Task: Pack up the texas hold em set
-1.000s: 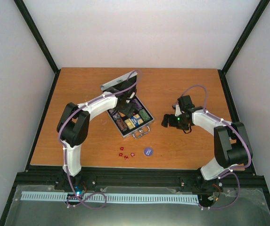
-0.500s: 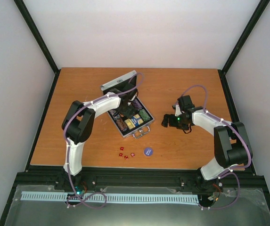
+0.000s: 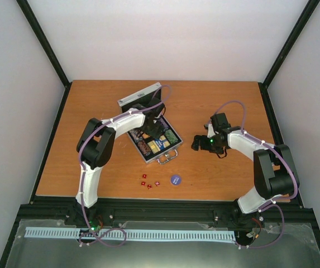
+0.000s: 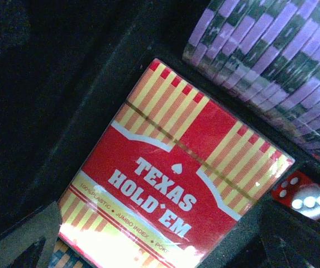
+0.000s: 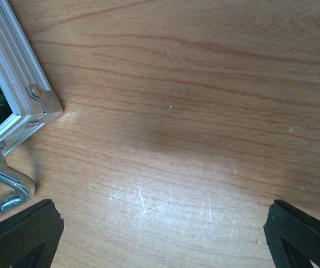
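Here, card box (image 4: 176, 178) in open case (image 3: 140, 96), dice (image 3: 149, 186) outside.

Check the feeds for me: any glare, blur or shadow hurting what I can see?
Left wrist: print on the card box soft but legible; glare bleaches its lower edge and the pips of the red die; left side nearly black. Right wrist: grain of the table sharp, one broad soft shadow. Top external: evenly lit, dice tiny and soft.

One case (image 3: 139, 96), disc (image 3: 175, 179), four loose dice (image 3: 143, 176)
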Motion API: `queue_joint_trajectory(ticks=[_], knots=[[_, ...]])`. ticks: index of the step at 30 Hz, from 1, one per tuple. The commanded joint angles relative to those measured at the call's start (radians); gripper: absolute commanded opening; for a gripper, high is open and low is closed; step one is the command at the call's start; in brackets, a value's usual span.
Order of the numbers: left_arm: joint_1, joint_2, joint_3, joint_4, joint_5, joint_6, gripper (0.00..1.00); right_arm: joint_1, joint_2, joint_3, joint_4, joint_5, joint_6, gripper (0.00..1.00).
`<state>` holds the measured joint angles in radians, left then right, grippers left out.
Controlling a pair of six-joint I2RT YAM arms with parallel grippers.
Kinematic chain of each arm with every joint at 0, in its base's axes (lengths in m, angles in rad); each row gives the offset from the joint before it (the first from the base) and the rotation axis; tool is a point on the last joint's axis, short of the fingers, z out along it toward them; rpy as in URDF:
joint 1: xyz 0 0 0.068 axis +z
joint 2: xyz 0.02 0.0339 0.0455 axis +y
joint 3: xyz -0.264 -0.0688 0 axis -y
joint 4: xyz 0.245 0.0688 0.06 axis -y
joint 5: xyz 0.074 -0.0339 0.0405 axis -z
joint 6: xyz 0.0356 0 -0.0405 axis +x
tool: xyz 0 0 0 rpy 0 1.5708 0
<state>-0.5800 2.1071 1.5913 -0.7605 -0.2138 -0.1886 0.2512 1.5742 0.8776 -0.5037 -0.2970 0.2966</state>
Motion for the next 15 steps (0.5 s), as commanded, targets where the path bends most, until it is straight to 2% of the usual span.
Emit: queue_joint_trajectory(ticks=[1, 10, 15], knots=[[-0.003, 0.003, 0.025, 0.016, 0.009, -0.035, 1.0, -0.007, 0.007, -0.012, 0.016, 0.0, 0.0, 1.0], [-0.003, -0.017, 0.005, 0.006, -0.034, -0.029, 1.0, -0.007, 0.001, -0.014, 0.016, -0.003, -0.001, 1.0], [-0.003, -0.04, 0.002, -0.01, -0.103, -0.019, 1.0, -0.007, -0.014, -0.018, 0.023, -0.021, -0.004, 1.0]])
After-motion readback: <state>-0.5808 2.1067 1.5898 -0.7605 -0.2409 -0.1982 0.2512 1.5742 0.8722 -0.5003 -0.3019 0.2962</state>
